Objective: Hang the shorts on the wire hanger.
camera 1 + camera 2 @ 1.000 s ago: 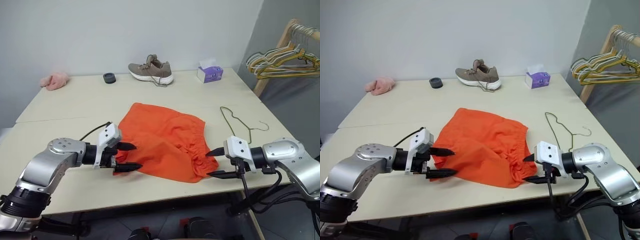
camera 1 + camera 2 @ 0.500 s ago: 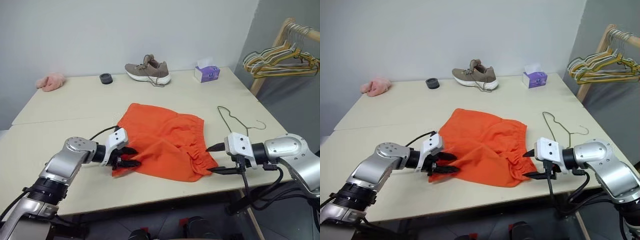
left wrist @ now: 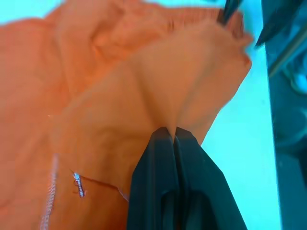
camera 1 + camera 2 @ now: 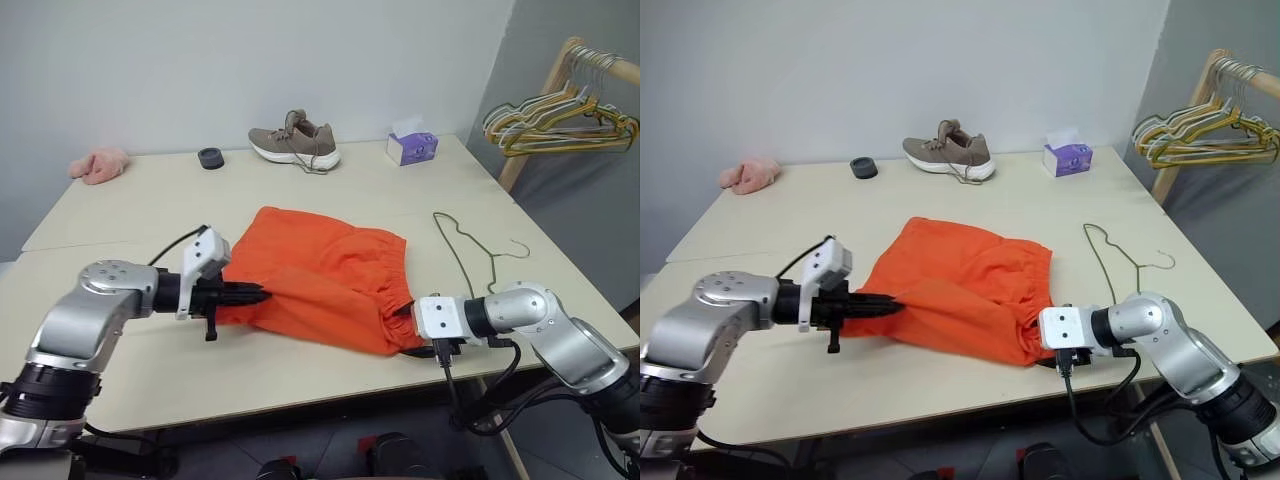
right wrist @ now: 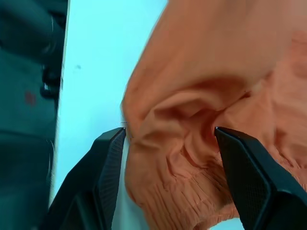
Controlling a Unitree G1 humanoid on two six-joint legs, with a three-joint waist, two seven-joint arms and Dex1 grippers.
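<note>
Shorts (image 4: 320, 280): crumpled orange fabric, gathered waistband

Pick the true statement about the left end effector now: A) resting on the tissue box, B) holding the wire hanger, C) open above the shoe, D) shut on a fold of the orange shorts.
D: the left end effector is pinched shut on a fold of the orange shorts.

Matt orange cloth shorts (image 4: 320, 280) lie creased on a smooth pale wooden table (image 4: 130, 210) beside a thin wire hanger (image 4: 470, 250).
</note>
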